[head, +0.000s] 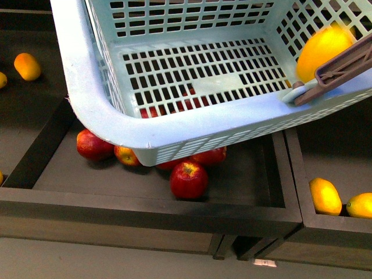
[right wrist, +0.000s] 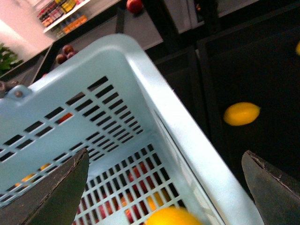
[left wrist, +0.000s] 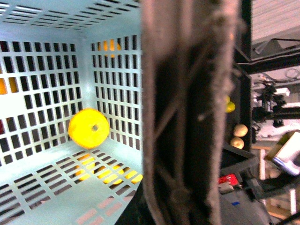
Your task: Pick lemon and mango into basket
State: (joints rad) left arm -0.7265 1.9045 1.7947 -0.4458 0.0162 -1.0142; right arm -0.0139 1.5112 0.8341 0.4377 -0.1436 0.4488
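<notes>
I count one basket (head: 174, 131), one yellow fruit (head: 321, 51) inside, at least four red apples (head: 189, 179) (head: 94, 145) (head: 127, 156) (head: 213, 156), and at least four loose yellow-orange fruits (head: 27, 65) (head: 2, 79) (head: 325, 196) (head: 360, 205).

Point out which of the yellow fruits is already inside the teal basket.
The smooth yellow fruit resting against the right wall of the light teal slotted plastic basket, beside its grey-brown handle. The other yellow fruits lie in dark bins outside it.

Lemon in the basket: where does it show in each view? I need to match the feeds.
Front: lemon at upper right, against the basket's side wall, behind the handle.
Left wrist: lemon in the corner where floor meets two walls.
Right wrist: lemon on the floor, cut off by the picture's edge.
Shared landmark: the basket's slotted floor.
</notes>
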